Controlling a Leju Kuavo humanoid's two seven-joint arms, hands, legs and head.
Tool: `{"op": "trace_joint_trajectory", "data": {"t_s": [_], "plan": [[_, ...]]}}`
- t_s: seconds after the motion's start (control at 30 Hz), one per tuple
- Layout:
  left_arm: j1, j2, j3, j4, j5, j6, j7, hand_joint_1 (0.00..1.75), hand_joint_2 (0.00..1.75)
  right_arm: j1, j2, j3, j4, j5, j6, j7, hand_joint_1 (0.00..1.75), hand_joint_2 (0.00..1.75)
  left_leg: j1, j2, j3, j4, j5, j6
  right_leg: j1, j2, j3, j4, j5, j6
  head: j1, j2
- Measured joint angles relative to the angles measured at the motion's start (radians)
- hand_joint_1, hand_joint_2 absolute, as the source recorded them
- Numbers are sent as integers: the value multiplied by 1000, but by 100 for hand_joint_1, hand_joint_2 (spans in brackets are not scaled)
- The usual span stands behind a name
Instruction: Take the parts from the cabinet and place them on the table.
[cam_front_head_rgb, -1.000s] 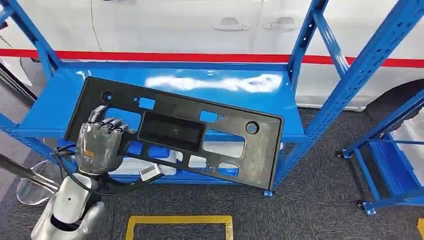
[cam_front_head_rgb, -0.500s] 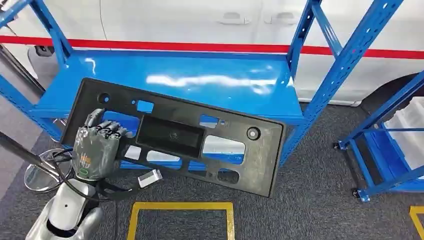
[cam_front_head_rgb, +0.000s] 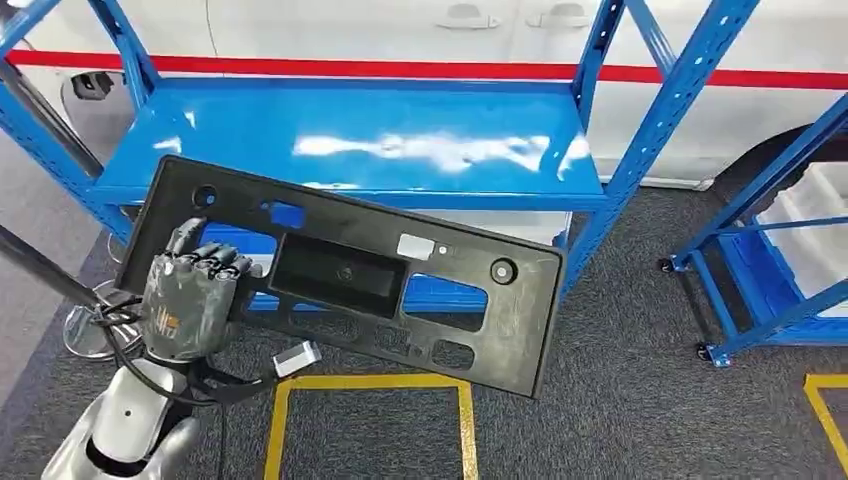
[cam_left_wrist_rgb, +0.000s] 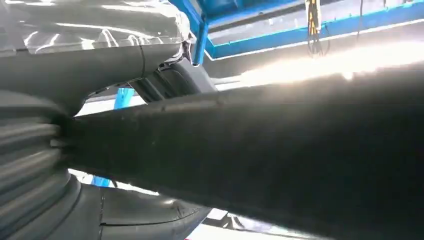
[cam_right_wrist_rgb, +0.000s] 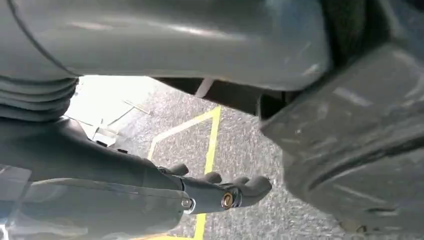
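In the head view a long black plastic panel (cam_front_head_rgb: 340, 270) with several cut-outs hangs tilted in front of the blue rack shelf (cam_front_head_rgb: 400, 150), over the carpet. My left hand (cam_front_head_rgb: 185, 295) grips its left end, with the fingers curled over the near edge. In the left wrist view the panel (cam_left_wrist_rgb: 300, 150) runs out dark from my left hand (cam_left_wrist_rgb: 30, 150). In the right wrist view my right hand (cam_right_wrist_rgb: 150, 185) has its fingers stretched out over the floor, beside the panel's grey edge (cam_right_wrist_rgb: 360, 140) and apart from it.
A white car with a red stripe (cam_front_head_rgb: 400, 30) stands behind the rack. A second blue rack (cam_front_head_rgb: 780, 260) is at the right. A yellow square outline (cam_front_head_rgb: 370, 382) marks the grey carpet below the panel. A round metal stool base (cam_front_head_rgb: 85, 330) sits at the left.
The whole view has shifted, so the camera has moved. The panel already hung in front of the shelf a second ago and now hangs nearer to me, with my left hand holding the same end.
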Motion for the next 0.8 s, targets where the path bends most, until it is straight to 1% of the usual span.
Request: {"op": "trace_joint_trajectory", "data": {"t_s": [0.03, 0.07, 0.1, 0.13, 0.17, 0.2, 0.23, 0.27, 0.3, 0.33, 0.37, 0.4, 0.43, 0.47, 0.5, 0.53, 0.57, 0.6, 0.63, 0.67, 0.7, 0.73, 0.77, 0.8], "plan": [[1, 6, -1, -3, 0, 0, 4, 175, 175, 0, 0, 2, 0, 0, 0, 0, 0, 0, -10, -1, -3, -8, 15, -7, -6, 0, -6, -21, 22, -5, 0, 0], [2, 14, -1, -5, 0, 0, 5, 175, 175, 0, 0, 5, 0, 0, 1, 2, 0, 0, -6, -7, -15, -1, -12, -7, -19, -9, -10, -36, 38, -1, 0, 0], [2, 16, -2, -6, 0, 0, 6, 175, 175, 0, 0, 6, 0, 0, 1, 2, 0, 0, -6, -10, -27, 32, -66, -14, -20, -7, -22, -39, 52, -7, 0, 0], [3, 23, -2, -7, 0, 0, 8, 175, 175, 0, 0, 8, 0, 0, 1, 1, 0, 0, 3, -10, -42, 99, -135, -23, -23, -10, -37, -36, 60, -7, 0, 0], [6, 28, -2, -7, 0, -1, 10, 175, 175, 0, 0, 9, 0, 0, 2, 1, 0, 0, 13, -9, -54, 173, -188, -31, -24, -11, -52, -31, 69, -3, 0, 0], [10, 30, -3, -7, 0, -1, 11, 175, 175, 0, 0, 11, 0, 0, 2, 1, 0, 0, 20, -9, -60, 238, -209, -39, -26, -12, -67, -24, 77, 0, 0, 0], [11, 34, -4, -7, 0, -2, 11, 175, 175, 0, 0, 13, 0, 0, 2, 0, 0, 0, 26, -9, -58, 281, -191, -47, -31, -14, -86, -13, 84, 6, 0, 0], [12, 36, -5, -7, 0, -2, 12, 175, 175, 0, 0, 15, 0, 0, 2, 0, 0, 0, 32, -9, -44, 287, -152, -56, -37, -15, -107, 0, 89, 12, 0, 0], [12, 39, -5, -7, 0, -1, 12, 175, 175, 1, 0, 15, 0, 0, 2, 0, 0, 0, 40, -9, -8, 254, -106, -68, -44, -15, -133, 17, 94, 20, 0, 0], [12, 40, -5, -7, 0, -2, 12, 175, 175, 1, -1, 16, 0, 0, 2, -1, 0, 0, 49, -9, 39, 196, -82, -79, -50, -15, -155, 34, 97, 26, 0, 0], [11, 42, -5, -8, 0, -1, 13, 175, 175, 0, -1, 16, 0, 0, 2, -2, 0, 0, 59, -10, 94, 114, -103, -90, -54, -15, -176, 55, 100, 33, 0, 0], [11, 42, -6, -9, 0, -2, 13, 175, 175, 0, -3, 16, 0, 0, 2, -3, 0, 0, 47, -20, 141, 40, -151, -98, -48, -10, -193, 72, 102, 42, -1, 0], [12, 43, -6, -13, 0, -1, 13, 175, 175, 0, -3, 16, 0, 0, 2, -3, 0, 0, 48, -21, 142, 24, -167, -67, -46, -8, -197, 77, 109, 50, 1, 0], [14, 44, -7, -13, 0, -2, 13, 175, 175, 0, -3, 16, 0, 0, 2, -3, 0, 0, 48, -19, 133, 26, -164, -61, -47, -6, -198, 76, 118, 57, 0, 0], [15, 44, -8, -13, 0, -2, 13, 175, 175, 0, -3, 16, 0, 0, 2, -3, 0, 0, 46, -19, 129, 33, -158, -52, -46, -4, -201, 72, 130, 64, 0, 0], [14, 44, -8, -13, 0, -2, 14, 175, 175, 0, -3, 16, 1, 0, 2, -3, 0, 0, 47, -15, 118, 31, -148, -39, -50, -2, -206, 73, 131, 70, 1, 0], [13, 44, -9, -13, 0, -3, 15, 175, 175, 0, -3, 16, 2, 0, 2, -4, 0, 0, 47, -11, 114, 30, -140, -26, -54, -4, -212, 83, 105, 76, 0, 0], [13, 45, -9, -13, 0, -3, 16, 175, 175, 0, -3, 16, 1, 0, 2, -5, 0, 0, 44, -11, 105, 31, -131, -18, -54, -5, -217, 114, 52, 78, 1, 0], [13, 47, -9, -13, 0, -3, 17, 175, 175, -1, -3, 18, 1, 0, 2, -5, 0, 0, 41, -10, 96, 31, -122, -12, -54, -4, -226, 171, -9, 78, 0, 0], [15, 47, -9, -13, 0, -3, 17, 175, 175, -2, -3, 19, 1, 0, 3, -5, 0, 0, 38, -10, 86, 32, -114, -8, -52, -4, -234, 234, -57, 78, 1, 0], [18, 47, -9, -13, 0, -5, 16, 175, 175, -2, -3, 20, 1, 0, 3, -5, 0, 0, 34, -10, 76, 33, -106, -5, -50, -4, -239, 294, -87, 77, 0, 0], [21, 47, -9, -13, 0, -7, 16, 175, 175, -2, -3, 21, 1, 0, 3, -5, 0, 0, 28, -10, 62, 34, -96, -1, -47, -4, -237, 342, -94, 73, 0, 0], [25, 47, -9, -13, 0, -13, 15, 175, 175, -3, -3, 24, 1, 0, 3, -5, 0, 0, 20, -10, 45, 35, -84, 1, -42, -4, -216, 346, -66, 64, 1, 0], [30, 47, -9, -12, 0, -20, 13, 175, 175, -3, -3, 25, 1, -1, 6, -5, 0, 0, 14, -10, 32, 35, -75, 3, -35, -4, -181, 311, -27, 52, 0, 0]]}}
